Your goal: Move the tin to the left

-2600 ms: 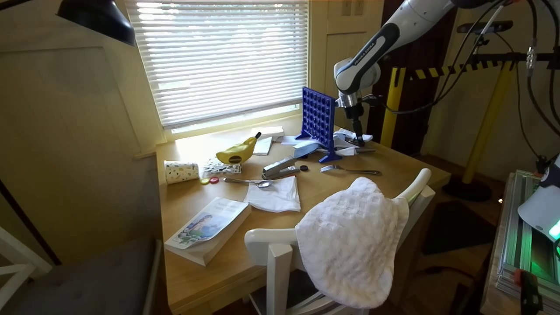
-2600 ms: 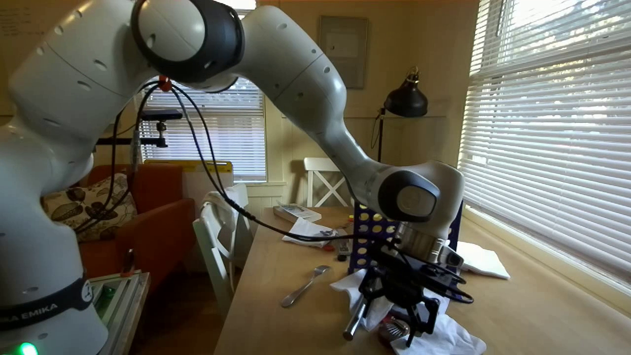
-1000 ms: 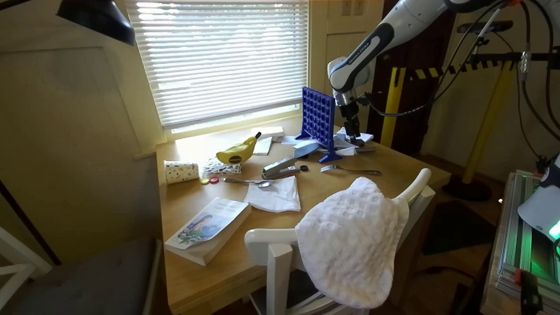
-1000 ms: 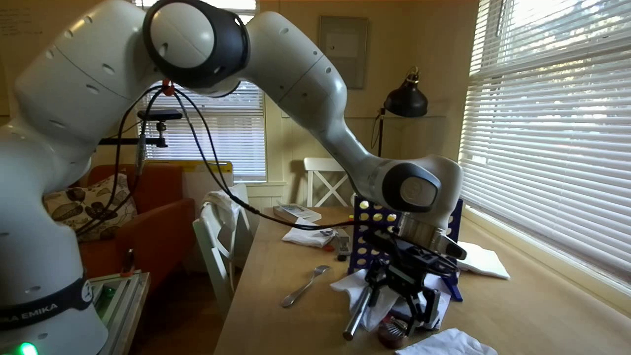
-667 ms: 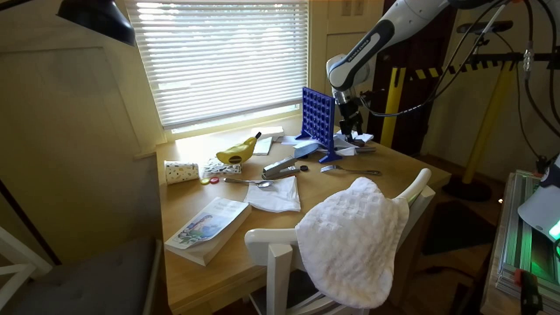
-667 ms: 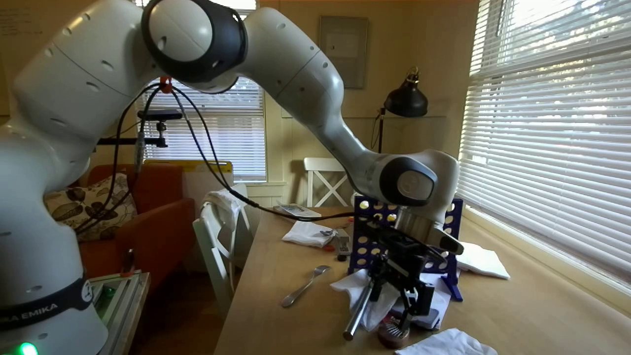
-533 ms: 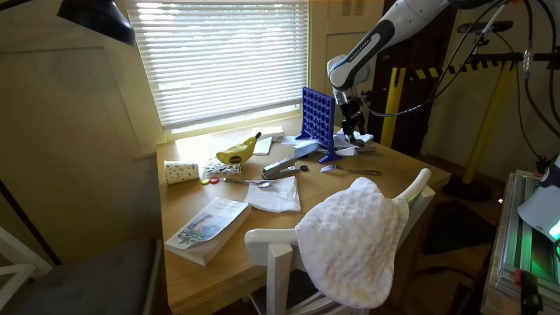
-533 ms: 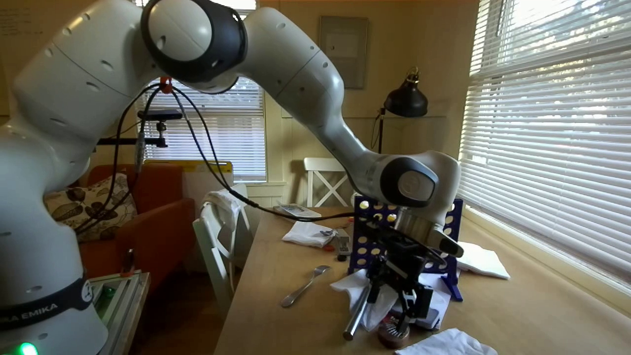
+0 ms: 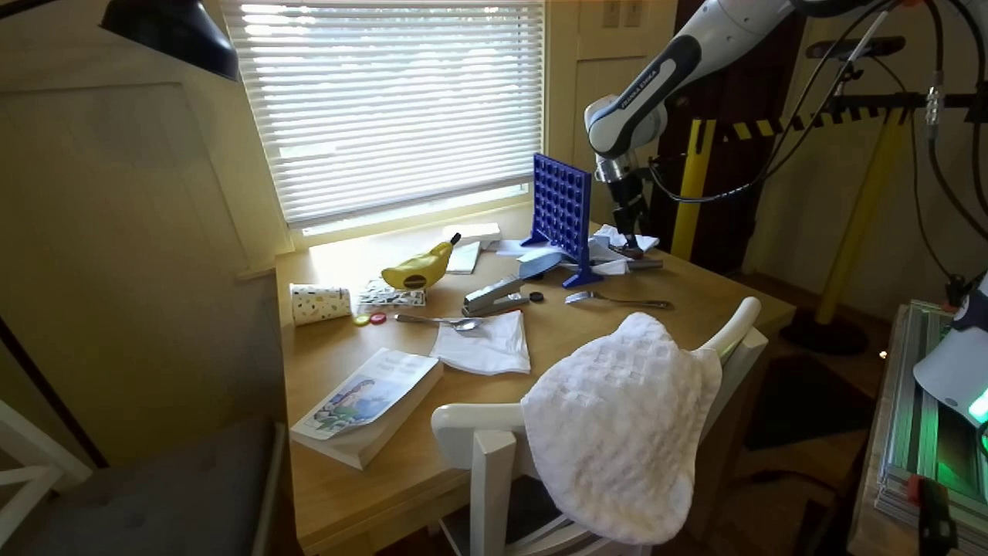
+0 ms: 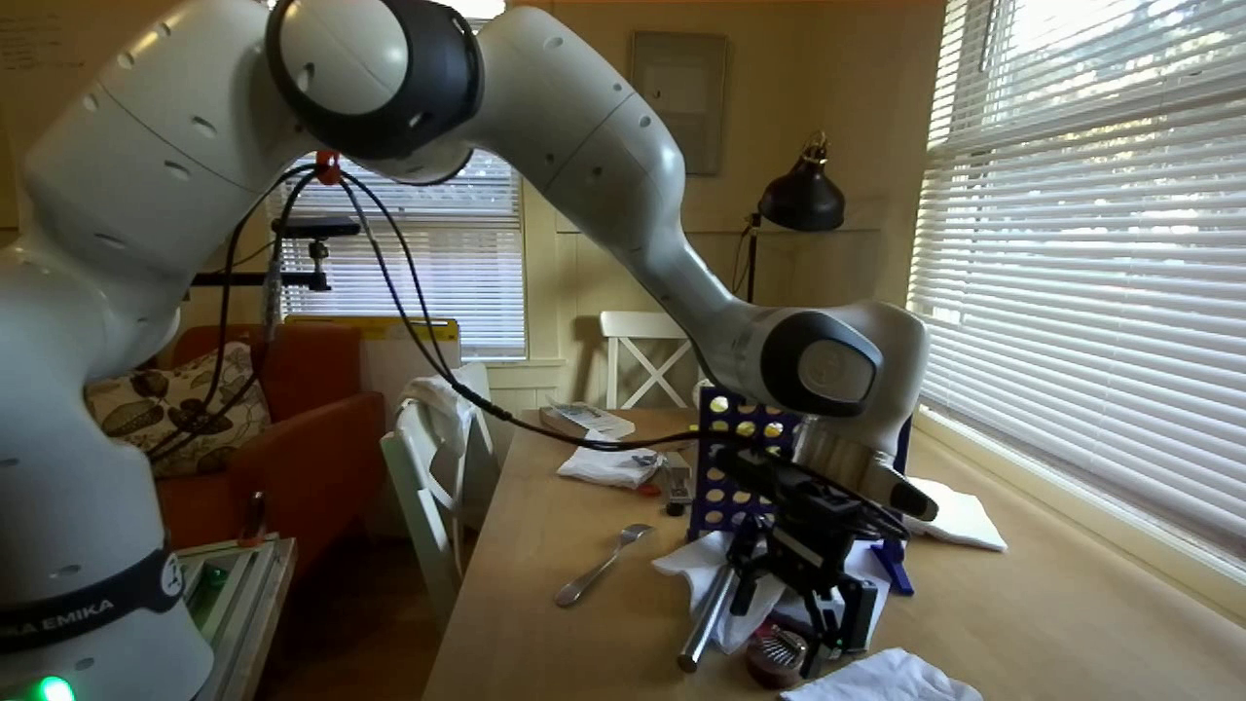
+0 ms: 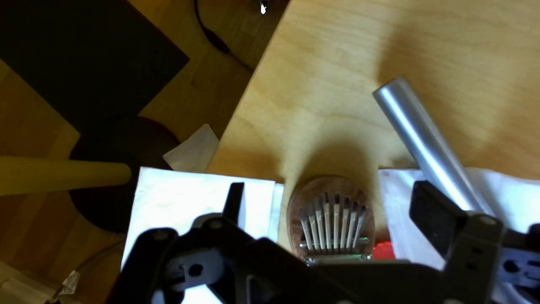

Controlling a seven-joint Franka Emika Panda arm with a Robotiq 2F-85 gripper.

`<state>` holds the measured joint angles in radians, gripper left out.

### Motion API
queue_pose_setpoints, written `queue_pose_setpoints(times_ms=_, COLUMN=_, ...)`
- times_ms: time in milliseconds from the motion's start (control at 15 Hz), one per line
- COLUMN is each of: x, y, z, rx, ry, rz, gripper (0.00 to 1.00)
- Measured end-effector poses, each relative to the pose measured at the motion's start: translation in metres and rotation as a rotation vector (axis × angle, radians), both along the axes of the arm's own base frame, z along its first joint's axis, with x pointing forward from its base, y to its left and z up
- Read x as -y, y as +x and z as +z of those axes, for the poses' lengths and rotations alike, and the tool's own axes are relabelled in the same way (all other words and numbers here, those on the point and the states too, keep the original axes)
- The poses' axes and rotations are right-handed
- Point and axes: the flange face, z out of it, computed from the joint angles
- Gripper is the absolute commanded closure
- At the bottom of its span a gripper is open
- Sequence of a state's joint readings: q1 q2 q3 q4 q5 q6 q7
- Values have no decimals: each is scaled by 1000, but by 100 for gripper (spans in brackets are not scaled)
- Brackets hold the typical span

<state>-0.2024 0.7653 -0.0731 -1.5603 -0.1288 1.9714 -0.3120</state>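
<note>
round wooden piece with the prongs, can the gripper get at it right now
Probably yes: in the wrist view the gripper is open, the round wooden piece shows between its spread fingers, with nothing seen lying on it. The silvery rod there passes behind one finger, so it might get brushed.

My fingers (image 11: 436, 215) are black, the grid (image 9: 561, 207) is blue, and the cup (image 9: 320, 303) at nine o'clock is white with coloured specks.
</note>
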Motion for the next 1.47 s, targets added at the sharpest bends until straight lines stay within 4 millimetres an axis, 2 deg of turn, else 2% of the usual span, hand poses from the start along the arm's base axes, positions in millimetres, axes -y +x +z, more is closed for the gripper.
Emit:
queue_pose_setpoints(times_ms=600, x=-1, y=4, z=-10, rx=31, ry=7, rz=28, gripper=0)
queue_pose_setpoints(times_ms=1133, x=0, y=10, z=-22, rx=29, ry=45, rz=127, gripper=2)
queue_pose_setpoints(times_ms=1267, x=-2, y=13, z=-23, rx=33, ry=53, rz=147, gripper=9)
queue_pose_setpoints(times_ms=1467, x=-5, y=17, z=-23, rx=38, ry=59, rz=163, gripper=36)
